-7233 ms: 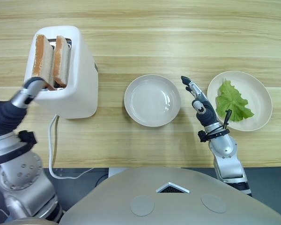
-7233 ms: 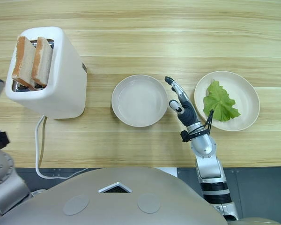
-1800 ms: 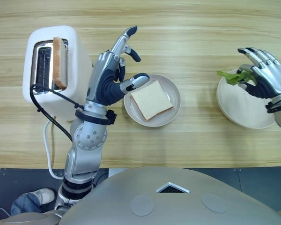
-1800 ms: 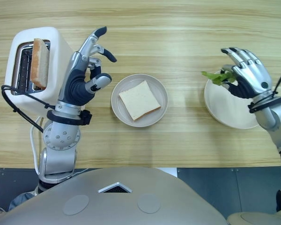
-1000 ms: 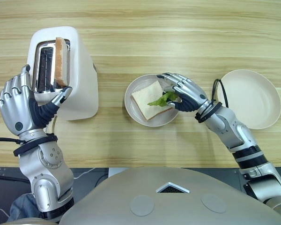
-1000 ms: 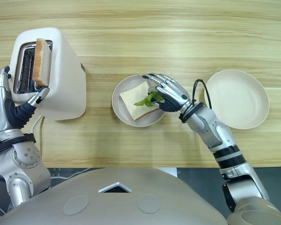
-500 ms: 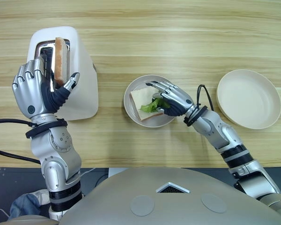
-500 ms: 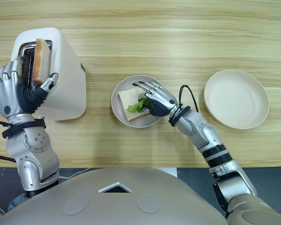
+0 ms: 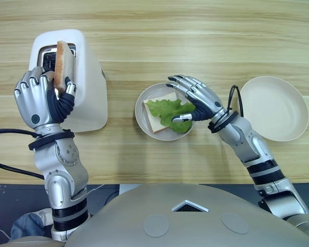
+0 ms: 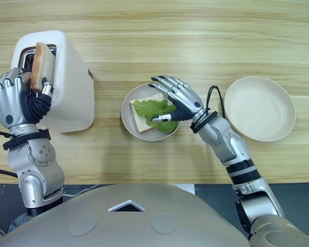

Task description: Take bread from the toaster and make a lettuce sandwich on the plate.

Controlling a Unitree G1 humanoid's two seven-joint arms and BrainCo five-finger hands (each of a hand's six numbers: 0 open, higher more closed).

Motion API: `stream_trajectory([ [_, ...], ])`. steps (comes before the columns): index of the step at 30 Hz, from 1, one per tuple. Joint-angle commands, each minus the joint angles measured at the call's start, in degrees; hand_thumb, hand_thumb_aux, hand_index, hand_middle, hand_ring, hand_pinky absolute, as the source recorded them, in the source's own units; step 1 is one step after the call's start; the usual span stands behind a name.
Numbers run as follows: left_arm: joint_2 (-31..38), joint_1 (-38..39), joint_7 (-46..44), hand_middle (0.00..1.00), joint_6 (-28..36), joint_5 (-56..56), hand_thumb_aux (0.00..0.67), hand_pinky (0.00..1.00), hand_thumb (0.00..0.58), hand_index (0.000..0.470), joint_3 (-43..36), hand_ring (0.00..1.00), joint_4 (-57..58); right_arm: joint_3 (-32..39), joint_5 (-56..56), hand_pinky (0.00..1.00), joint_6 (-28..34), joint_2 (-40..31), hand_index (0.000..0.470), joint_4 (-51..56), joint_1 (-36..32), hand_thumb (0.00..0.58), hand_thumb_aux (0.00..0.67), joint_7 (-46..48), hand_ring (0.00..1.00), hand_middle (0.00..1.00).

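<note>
Left eye view: the left hand (image 9: 41,98) is curled around the second bread slice (image 9: 62,62). The slice leans in the toaster (image 9: 87,77) slot, its long axis pointing away from the robot. Its lower part is hidden.

Right eye view: the plate (image 10: 124,117) sits right of the toaster. The right hand (image 10: 177,100) hangs there with fingers spread, holding nothing, over lettuce (image 10: 150,110) that covers the lower slice (image 10: 139,126).

bread slice (image 9: 159,98) mostly hidden, under lettuce (image 9: 170,110)

The table (image 9: 195,31) is matt, pale grained wood; the toaster (image 9: 91,67) smooth, faintly glossy white; the bread (image 9: 63,56) porous. The left hand (image 9: 36,100) and right hand (image 9: 198,95) show silvery metal.
</note>
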Motion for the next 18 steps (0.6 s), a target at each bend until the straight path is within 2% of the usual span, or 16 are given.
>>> stream_trajectory([
  [1,0.21,-2.71,0.30,0.38,0.25,-2.46,0.670,0.38,0.580,0.470,2.73,0.38,-4.40,-2.55,-0.03,0.00,1.25,-1.87,0.000,0.14,-0.77,0.000,0.000,0.42,0.00,0.00],
  [7,-0.58,-5.92,0.95,0.51,-1.30,-5.26,0.670,0.51,0.580,0.470,3.44,0.51,-9.09,0.01,-6.64,0.00,-0.16,-3.77,0.000,5.19,-2.06,0.000,0.000,-2.60,0.00,0.00],
  [8,-0.43,-6.56,1.00,0.62,-1.41,-5.62,0.670,0.62,0.580,0.470,3.76,0.62,-9.34,0.45,-7.60,0.00,-0.41,-3.89,0.000,5.90,-2.18,0.000,0.000,-3.33,0.00,0.00],
  [9,-0.27,-7.12,1.02,0.89,-1.56,-5.87,0.670,0.89,0.580,0.470,4.01,0.89,-9.56,0.95,-8.46,0.00,-0.65,-4.09,0.000,6.66,-2.34,0.000,0.000,-3.92,0.00,0.00],
  [10,-0.16,-7.60,0.97,1.00,-1.69,-6.16,0.670,1.00,0.580,0.470,4.22,1.00,-9.78,1.34,-9.06,0.00,-0.86,-4.24,0.000,7.25,-2.44,0.000,0.000,-4.43,0.00,0.00],
  [15,-1.23,-11.97,0.93,1.00,-2.89,-12.74,0.670,1.00,0.580,0.470,4.67,1.00,-12.63,2.87,-11.46,0.00,-1.93,-4.95,0.000,8.13,-2.34,0.000,0.000,-6.41,0.00,0.00],
  [16,-2.06,-13.32,0.88,1.00,-2.89,-15.87,0.670,1.00,0.580,0.470,4.65,1.00,-13.51,3.09,-11.80,0.00,-1.96,-5.02,0.018,8.34,-2.46,0.045,0.026,-6.78,0.00,0.00],
  [17,-2.83,-14.47,0.92,1.00,-2.97,-18.67,0.670,1.00,0.580,0.470,4.56,1.00,-14.29,3.31,-12.11,0.00,-2.02,-5.07,0.055,8.61,-2.63,0.128,0.079,-7.18,0.00,0.00],
  [18,-3.32,-15.45,0.96,1.00,-3.32,-20.64,0.670,1.00,0.580,0.470,4.27,1.00,-15.13,3.49,-12.46,0.00,-2.06,-5.09,0.238,8.84,-2.81,0.438,0.339,-7.58,0.00,0.00],
])
